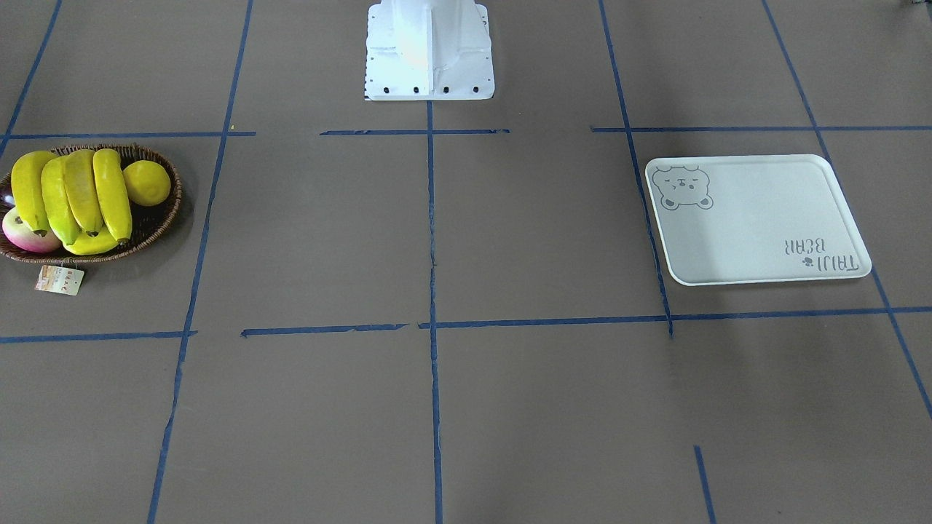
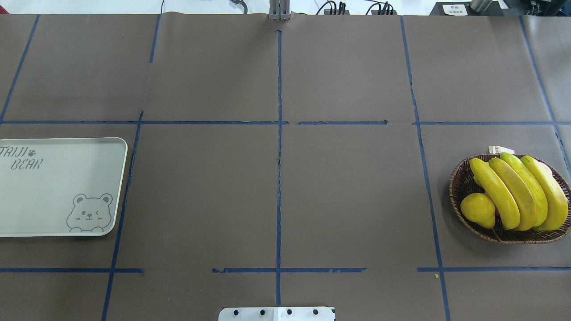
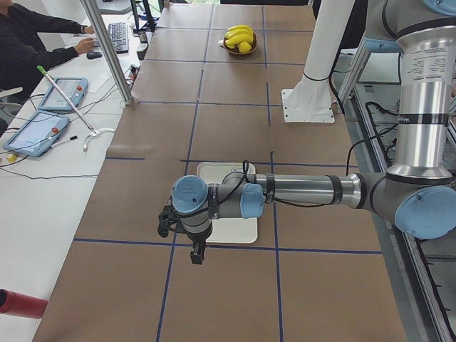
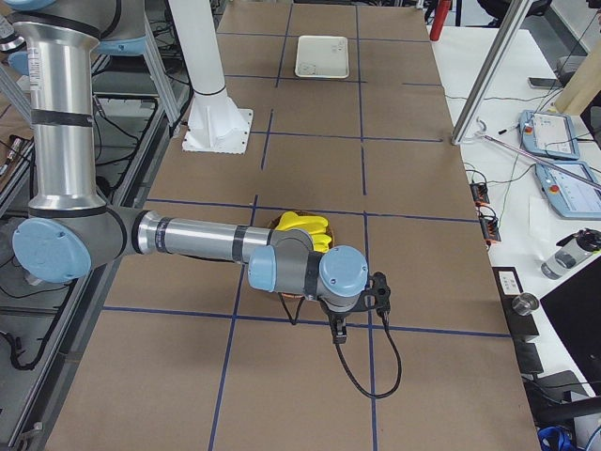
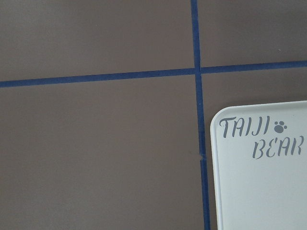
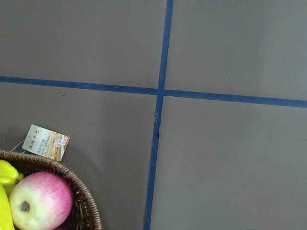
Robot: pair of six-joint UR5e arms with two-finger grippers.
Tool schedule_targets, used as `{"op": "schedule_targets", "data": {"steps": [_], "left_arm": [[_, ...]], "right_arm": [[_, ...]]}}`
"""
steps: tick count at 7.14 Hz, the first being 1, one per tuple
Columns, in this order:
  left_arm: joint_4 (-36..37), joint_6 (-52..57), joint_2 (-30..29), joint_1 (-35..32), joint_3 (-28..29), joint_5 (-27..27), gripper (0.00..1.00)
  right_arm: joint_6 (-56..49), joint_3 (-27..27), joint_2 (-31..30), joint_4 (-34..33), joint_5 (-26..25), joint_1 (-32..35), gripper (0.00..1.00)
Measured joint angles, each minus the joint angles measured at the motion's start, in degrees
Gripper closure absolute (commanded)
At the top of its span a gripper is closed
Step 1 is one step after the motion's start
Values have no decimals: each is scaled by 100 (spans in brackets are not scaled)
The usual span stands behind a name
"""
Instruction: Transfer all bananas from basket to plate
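Currently all four glossy yellow curved bananas (image 2: 517, 191) lie in the oval dark-brown wicker basket (image 2: 457, 183), next to a round yellow lemon (image 2: 478, 209). The pale rectangular bear-print plate (image 2: 53, 191) is well apart from the basket. The right gripper (image 4: 336, 331) is near the basket and the left gripper (image 3: 197, 253) is far from it. Can't tell the jaw state of either.

bright-yellow bananas (image 2: 519, 191) in a dark-brown woven basket (image 2: 464, 187); pale grey-white plate (image 2: 49, 196) with grey bear drawing.
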Motion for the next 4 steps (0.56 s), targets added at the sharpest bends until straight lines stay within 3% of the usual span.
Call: {"op": "schedule_targets", "data": {"steps": [4], "left_arm": [[0,-17,-12,0,-8,0,0]], "right_arm": [[74,246,244,-35,-166,-221,0]]}}
